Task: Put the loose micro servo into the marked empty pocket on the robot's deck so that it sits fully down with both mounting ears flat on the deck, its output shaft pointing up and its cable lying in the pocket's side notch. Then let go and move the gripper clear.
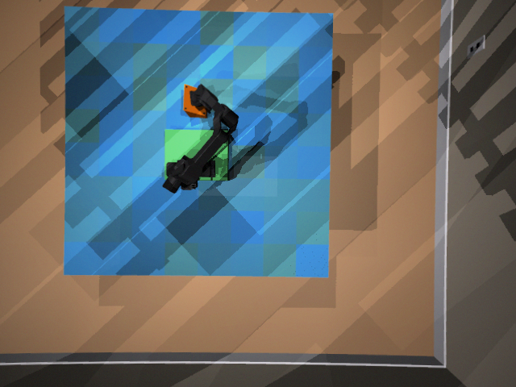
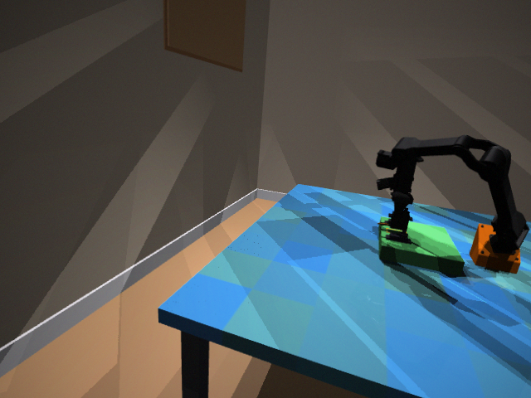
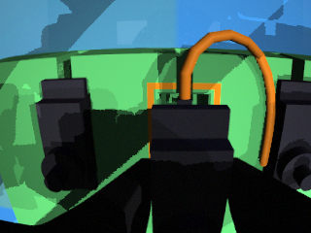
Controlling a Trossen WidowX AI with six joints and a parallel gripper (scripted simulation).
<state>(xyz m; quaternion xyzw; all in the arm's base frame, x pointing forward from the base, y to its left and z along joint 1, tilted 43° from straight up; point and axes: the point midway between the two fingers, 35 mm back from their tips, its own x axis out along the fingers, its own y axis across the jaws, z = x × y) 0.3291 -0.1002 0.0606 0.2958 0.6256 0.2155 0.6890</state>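
Observation:
The loose micro servo (image 3: 190, 127) is a dark block with an orange cable (image 3: 270, 104) that arches up from its far end and bends down to the right. My gripper (image 3: 189, 168) (image 2: 399, 229) is shut on it, low over the green deck (image 1: 181, 143) (image 2: 437, 235) (image 3: 117, 78). The orange outline (image 3: 162, 85) of the empty pocket shows beyond the servo and along its left side; the servo hides the pocket's near part. The pocket's far end and dark inside show past the servo. The output shaft, the ears' underside and any contact with the deck are hidden.
A seated dark servo (image 3: 65, 133) stands left of the pocket, and another seated servo (image 3: 295, 128) stands right of it, close beside the held cable. The arm's orange base (image 1: 189, 100) (image 2: 484, 252) is beside the deck on the blue table (image 1: 250, 258) (image 2: 343, 338).

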